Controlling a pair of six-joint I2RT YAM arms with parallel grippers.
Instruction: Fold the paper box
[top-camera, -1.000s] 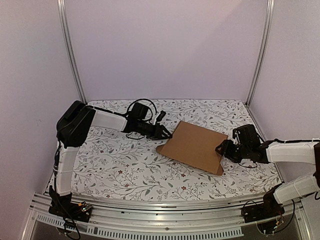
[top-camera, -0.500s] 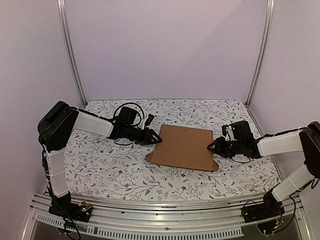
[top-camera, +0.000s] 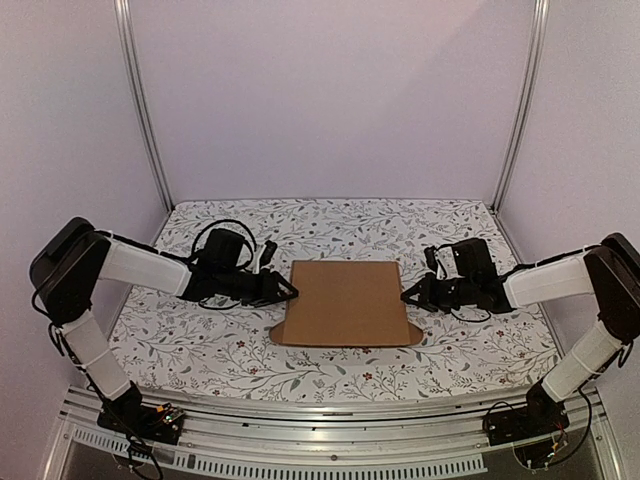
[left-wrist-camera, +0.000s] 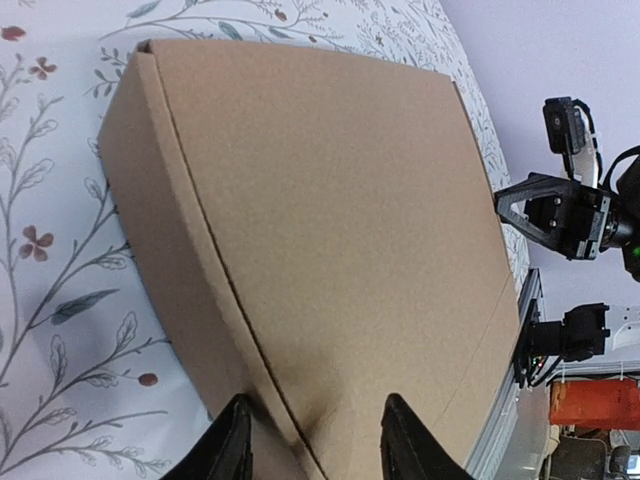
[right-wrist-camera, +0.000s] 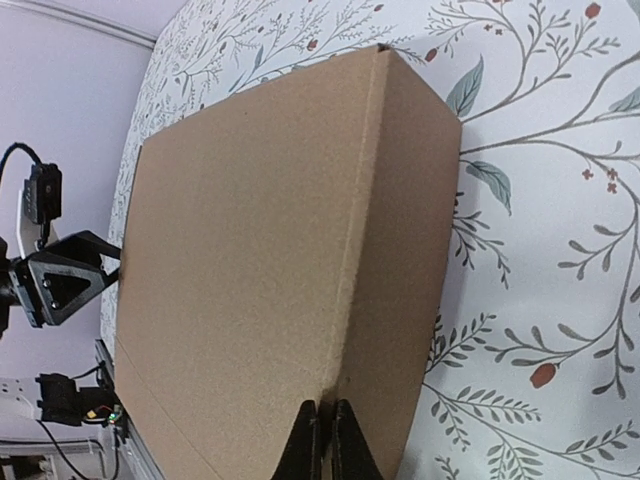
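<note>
Brown cardboard lies right at the tips of the right gripper (right-wrist-camera: 322, 440). Its two fingers are pressed together, and nothing can be seen between them. The tips are set against the nearest edge of the box (right-wrist-camera: 270, 270), but it cannot be told whether any card is pinched there. At the opposite side, the left gripper (left-wrist-camera: 315, 445) is held about half open. Its fingers (left-wrist-camera: 235, 445) are spread to either side of a creased edge of the box, and nothing is clamped between them; whether they touch the card cannot be told. Between the two sets of jaws the box is seen with its lid down but its front side flaps still sticking out, shallow and rectangular, lying flat with its broad face up. Beneath it and out past both jaws a white cloth (top-camera: 200, 340) printed with leafy sprigs and small red flowers is spread over the table. Beyond the box, pale lilac walls (top-camera: 330, 100) are framed by metal posts (top-camera: 140, 100)
</note>
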